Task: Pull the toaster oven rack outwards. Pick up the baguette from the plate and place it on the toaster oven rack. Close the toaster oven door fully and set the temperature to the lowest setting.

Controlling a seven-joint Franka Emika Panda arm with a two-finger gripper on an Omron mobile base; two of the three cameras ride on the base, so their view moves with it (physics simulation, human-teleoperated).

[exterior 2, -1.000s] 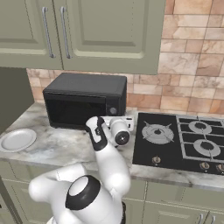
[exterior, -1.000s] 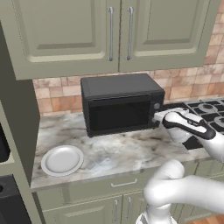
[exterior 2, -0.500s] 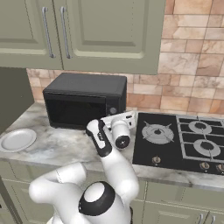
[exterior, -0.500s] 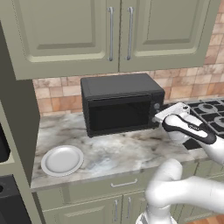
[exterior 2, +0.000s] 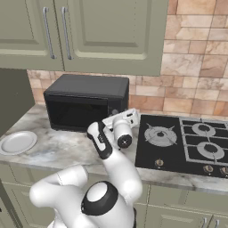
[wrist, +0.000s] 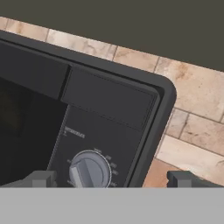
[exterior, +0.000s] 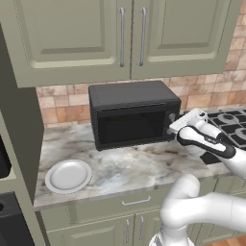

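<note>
While the black gas hob point(exterior 2: 185, 142) sits just right of it, the boxy dark grey toaster oven point(exterior: 132, 114) stands on the marble counter point(exterior: 120, 168) under green cupboards point(exterior: 120, 36). Its dark glass door point(exterior: 129, 126) is shut (round white plate point(exterior: 68, 175) bare, well left). The gripper point(wrist: 111, 180), jaws spread wide and grasping nothing, faces the round grey knob point(wrist: 91, 171).

Olive cabinets point(exterior: 129, 33) above a marble counter point(exterior: 120, 168), brick backsplash point(exterior 2: 196, 40), apparently a black hob point(exterior 2: 187, 138).

A marbled grey-and-beige stone counter point(exterior: 120, 168) runs beneath the pale green wall cupboards and above matching base cabinets. Toward its back, against the brick-tile wall, stands the boxy dark grey toaster oven point(exterior: 132, 113) with a matte charcoal top, its base resting on the stone. Near the counter's front left edge, well apart from the oven, sits the round white-grey shallow plate point(exterior: 68, 175). At the counter's right end a black glass gas hob point(exterior 2: 182, 143) with grey burners is set into the surface.
</note>
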